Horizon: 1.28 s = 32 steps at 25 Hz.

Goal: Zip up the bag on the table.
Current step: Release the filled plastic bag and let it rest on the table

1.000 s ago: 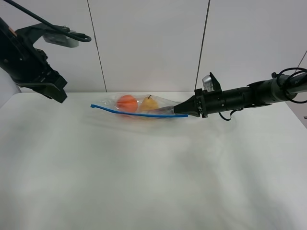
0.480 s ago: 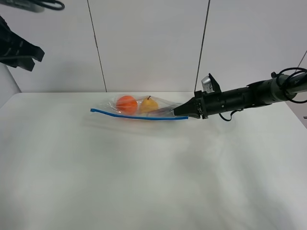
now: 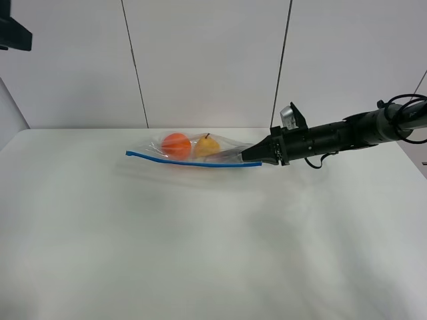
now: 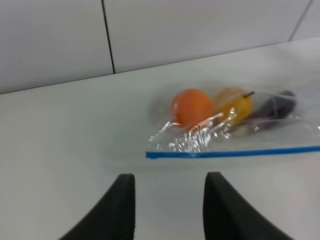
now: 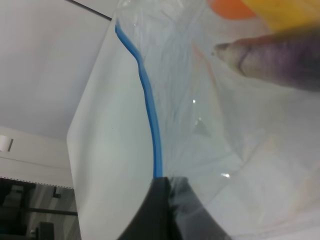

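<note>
The clear bag (image 3: 193, 150) lies at the back of the white table (image 3: 200, 253), its blue zipper strip (image 3: 193, 161) along the near edge. An orange ball, a yellow pear and a purple item show through it. My right gripper (image 3: 252, 156) is shut on the zipper strip's right end; in the right wrist view its fingers (image 5: 165, 210) pinch the strip (image 5: 150, 115). My left gripper (image 4: 167, 205) is open and empty, raised well above the table; the bag (image 4: 235, 125) lies ahead of it. In the exterior view only a bit of the left arm (image 3: 13, 30) shows at the top left corner.
A white panelled wall (image 3: 213, 60) stands right behind the table. The right arm (image 3: 340, 137) stretches in from the right edge, low over the table's back right part.
The left arm has risen up and to the left, almost out of the exterior view. The right gripper and the bag have stayed put.
</note>
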Tool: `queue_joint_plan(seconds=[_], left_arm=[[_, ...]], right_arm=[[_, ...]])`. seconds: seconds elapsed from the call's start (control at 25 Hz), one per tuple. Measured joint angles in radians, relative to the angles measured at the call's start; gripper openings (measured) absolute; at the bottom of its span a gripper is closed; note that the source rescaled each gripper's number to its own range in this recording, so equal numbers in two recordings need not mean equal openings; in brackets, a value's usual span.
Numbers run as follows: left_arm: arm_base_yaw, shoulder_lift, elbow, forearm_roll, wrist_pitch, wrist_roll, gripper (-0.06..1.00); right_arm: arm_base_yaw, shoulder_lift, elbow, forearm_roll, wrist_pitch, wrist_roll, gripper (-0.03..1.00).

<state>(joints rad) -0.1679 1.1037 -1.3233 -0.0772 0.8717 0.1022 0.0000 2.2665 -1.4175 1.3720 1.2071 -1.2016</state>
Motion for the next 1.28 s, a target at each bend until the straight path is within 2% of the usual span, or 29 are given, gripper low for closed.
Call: queue_joint_plan(seconds=[0.2,0.48,0.68,0.88,1.08,1.28], left_arm=[[0.0,-0.123,0.0,-0.037,0.104,0.001,0.5],[0.0,-0.289,0.032,-0.127,0.186,0.006,0.5],[0.0,-0.46,0.186,-0.207,0.211,0.084,0.5],[0.0,-0.651,0.368,-0.213,0.214,0.114,0.5],[0.0,-0.836,0.538,-0.214,0.17,0.148,0.5],[0.0,-0.917,0.665,-0.213,0.172,0.159,0.5]], right_arm=[[0.0,0.0,0.0,-0.003,0.0,0.0,0.0],[0.0,0.0,0.0,-0.003,0.0,0.0,0.0],[0.0,0.0,0.0,-0.003,0.0,-0.002,0.0],[0.0,0.0,0.0,-0.006,0.0,-0.003,0.0],[0.0,0.0,0.0,-0.006,0.0,-0.003,0.0],[0.0,0.0,0.0,-0.007,0.0,-0.003,0.0]])
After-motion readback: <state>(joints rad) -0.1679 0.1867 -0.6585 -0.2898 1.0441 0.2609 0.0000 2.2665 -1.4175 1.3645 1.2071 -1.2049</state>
